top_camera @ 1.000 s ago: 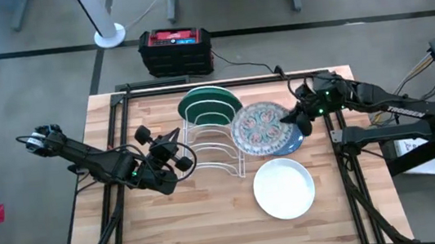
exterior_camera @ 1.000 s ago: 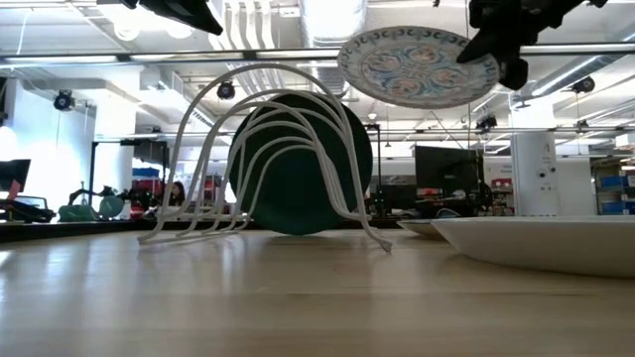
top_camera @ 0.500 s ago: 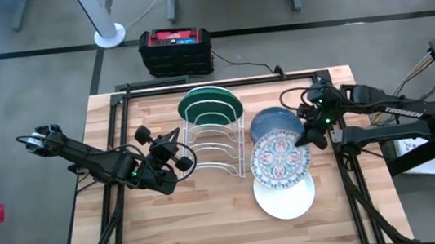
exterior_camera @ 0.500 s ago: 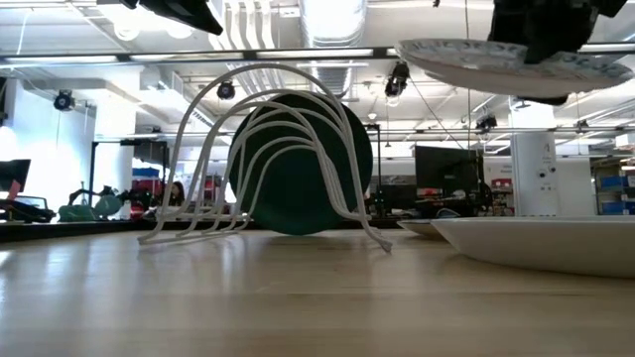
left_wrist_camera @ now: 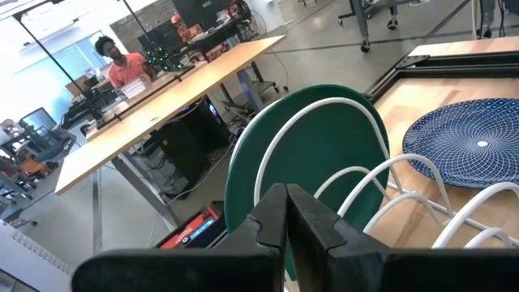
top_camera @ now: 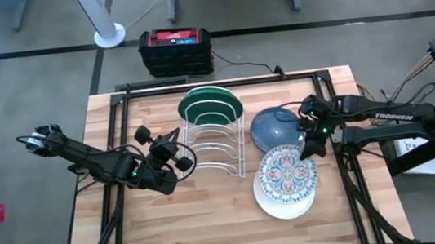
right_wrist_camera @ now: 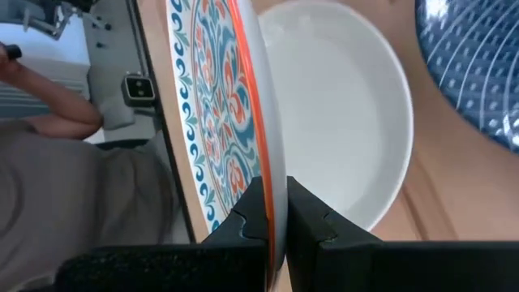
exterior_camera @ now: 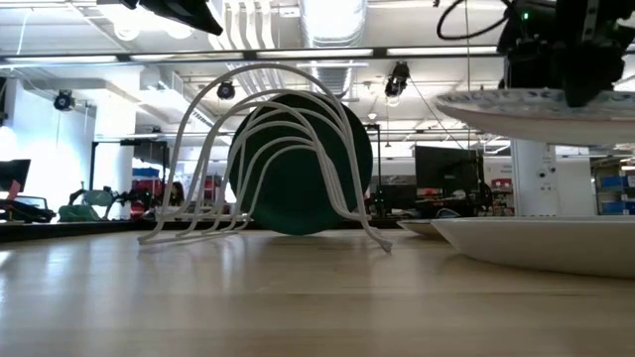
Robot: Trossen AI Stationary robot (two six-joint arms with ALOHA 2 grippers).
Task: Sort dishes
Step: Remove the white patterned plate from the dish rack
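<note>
One floral plate (top_camera: 286,172) hangs level above the plain white plate (top_camera: 284,202), its rim pinched in the closed jaws of the right gripper (top_camera: 309,146). Stacking well calls for a centred, slow descent and late release. Jaws of the left gripper (top_camera: 178,153) are closed empty beside the rack (top_camera: 216,143), which holds the green plate (top_camera: 210,103); the blue plate (top_camera: 274,126) lies on the bench (top_camera: 172,226).
</note>
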